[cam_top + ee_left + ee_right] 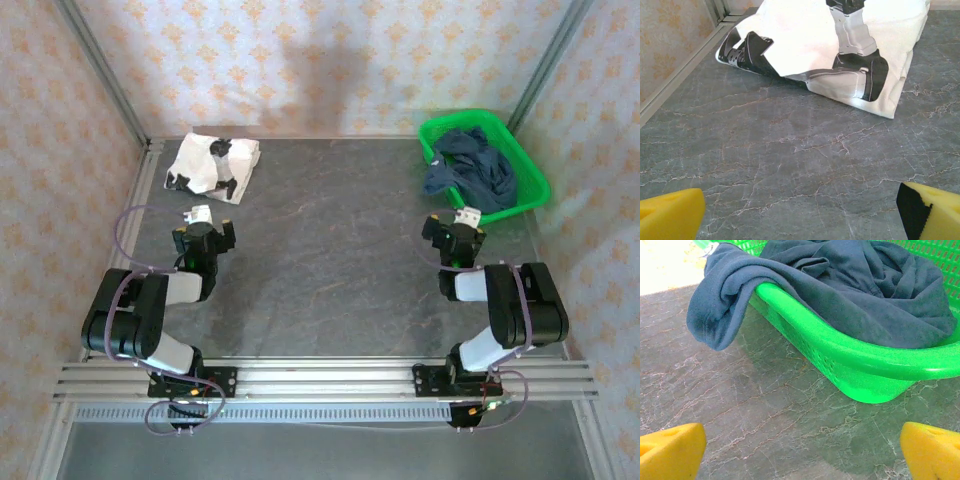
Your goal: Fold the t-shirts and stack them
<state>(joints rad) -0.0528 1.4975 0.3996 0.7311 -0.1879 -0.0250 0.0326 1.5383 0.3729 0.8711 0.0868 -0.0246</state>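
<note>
Crouching low over table (330, 260) — left claw (205, 230), right claw (455, 225) both spread wide, empty.

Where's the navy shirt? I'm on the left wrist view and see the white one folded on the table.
Observer: The navy shirt lies bunched in the green basket, far right.
Operator: All of it inside?
Observer: No, one part hangs out over the basket's left rim.
Operator: Is the right gripper on it?
Observer: No. The right gripper is open, on the near side of the basket, holding nothing.
</note>
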